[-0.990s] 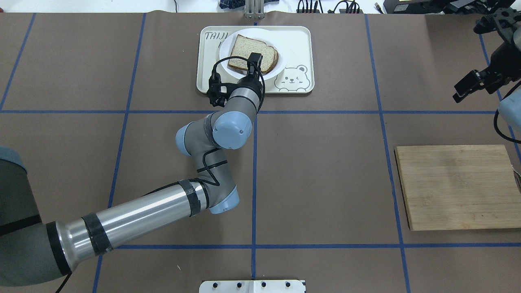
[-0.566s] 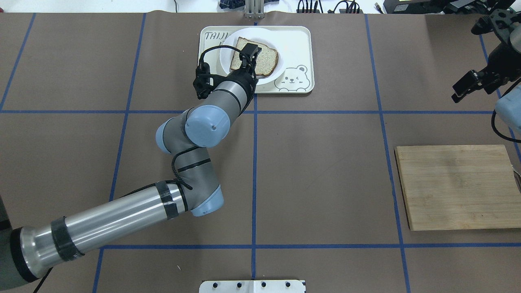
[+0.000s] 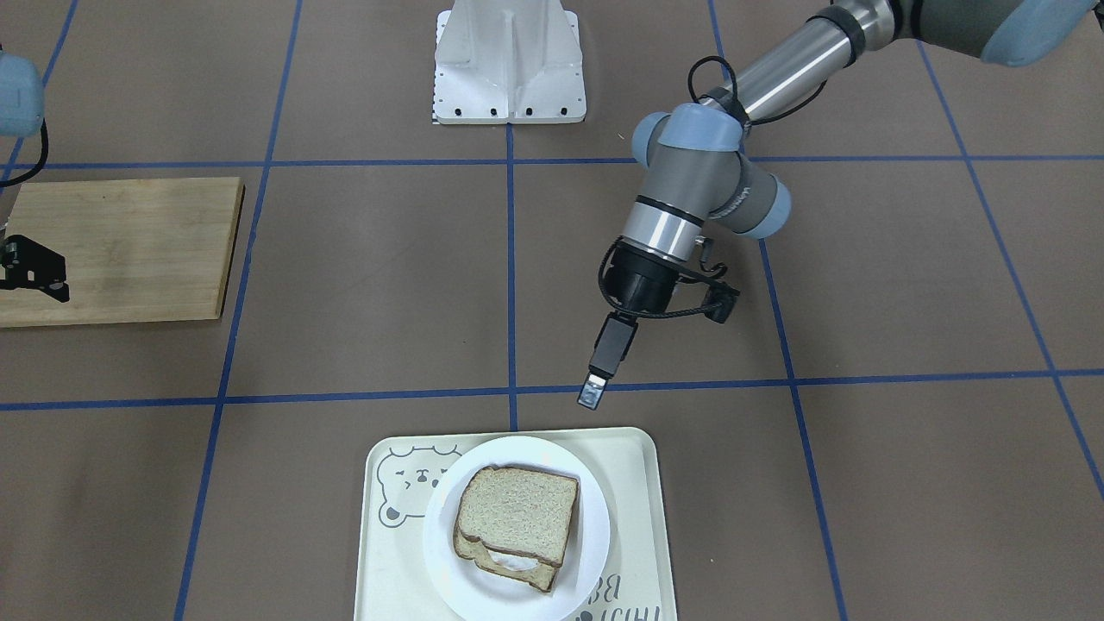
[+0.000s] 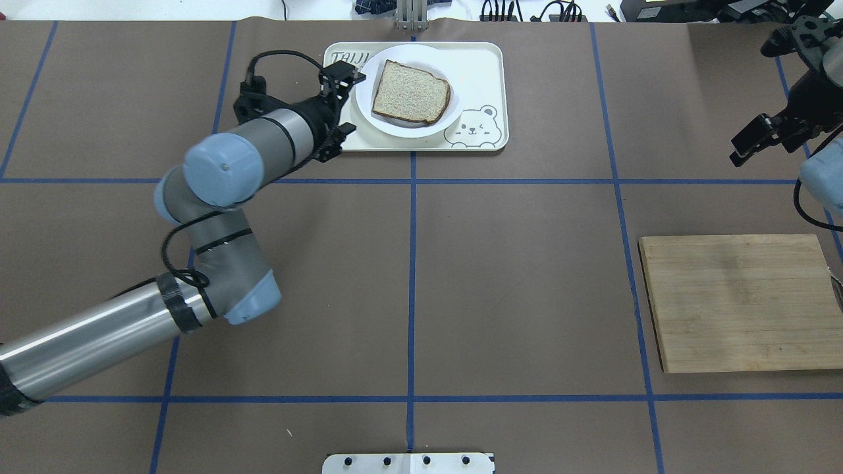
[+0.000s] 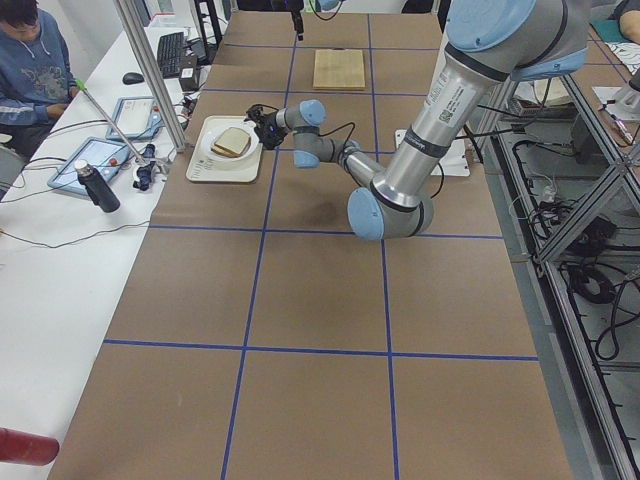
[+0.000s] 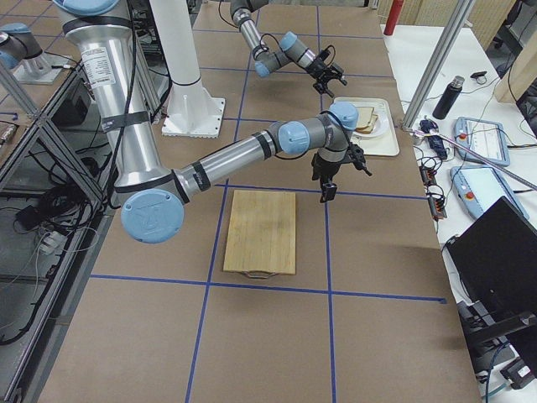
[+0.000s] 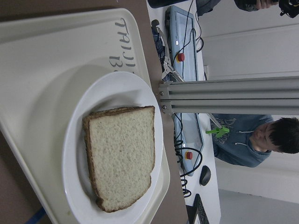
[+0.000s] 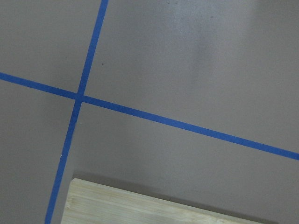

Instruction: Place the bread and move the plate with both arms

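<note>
In the front-facing view the bread (image 3: 517, 511) lies flat on the plate (image 3: 593, 528), stacked on a lower slice. The plate sits on the bear-print tray (image 3: 636, 483) at the operators' edge of the table. The left gripper (image 3: 592, 394) hangs just short of the tray, slanting toward it and holding nothing. Its jaws are seen edge-on, so their gap cannot be told. The right gripper (image 3: 36, 274) is well apart, near the cutting board (image 3: 121, 250).

From overhead, the left gripper is just beside the plate's left rim, so the left arm is far nearer. The bread's longer side runs left to right. Bare tray on the plate's right likely gives the right gripper room.

The left side view shows the left gripper raised, not touching the tray.

In the right side view the right gripper points down, empty, and its opening cannot be told.

The left wrist view shows plate and bread, no fingers.

The right wrist view shows table and a board edge.
</note>
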You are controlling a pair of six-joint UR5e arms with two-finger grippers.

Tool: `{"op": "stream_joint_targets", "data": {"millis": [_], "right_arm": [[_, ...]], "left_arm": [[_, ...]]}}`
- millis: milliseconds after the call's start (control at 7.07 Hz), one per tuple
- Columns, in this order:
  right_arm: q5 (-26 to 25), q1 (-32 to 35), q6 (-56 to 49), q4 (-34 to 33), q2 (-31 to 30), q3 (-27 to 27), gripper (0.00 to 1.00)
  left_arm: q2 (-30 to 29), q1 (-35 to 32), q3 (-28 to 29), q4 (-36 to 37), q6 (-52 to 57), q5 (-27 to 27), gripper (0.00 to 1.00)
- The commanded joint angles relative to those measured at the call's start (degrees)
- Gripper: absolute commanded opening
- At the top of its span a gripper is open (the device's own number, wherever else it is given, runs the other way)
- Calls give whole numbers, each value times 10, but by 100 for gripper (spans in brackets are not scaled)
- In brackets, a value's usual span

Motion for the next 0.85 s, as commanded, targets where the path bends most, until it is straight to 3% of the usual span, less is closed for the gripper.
{"op": "stream_joint_targets", "data": {"millis": [0,283,424,707], "right_arm": [[-1,0,1,3,0,0,100],[-3,0,5,4,-4,0,100],[-4,0,7,4,-4,-7,100],[1,-5,25,5,3,-8,100]], "left_arm": [[93,-63,-64,-6,91,-114,94],[162,-108,-90,-8,234,-132,93],[202,-168,-90,-8,331,-176,94],[248,-301,-74,14,617,-355,94]]}}
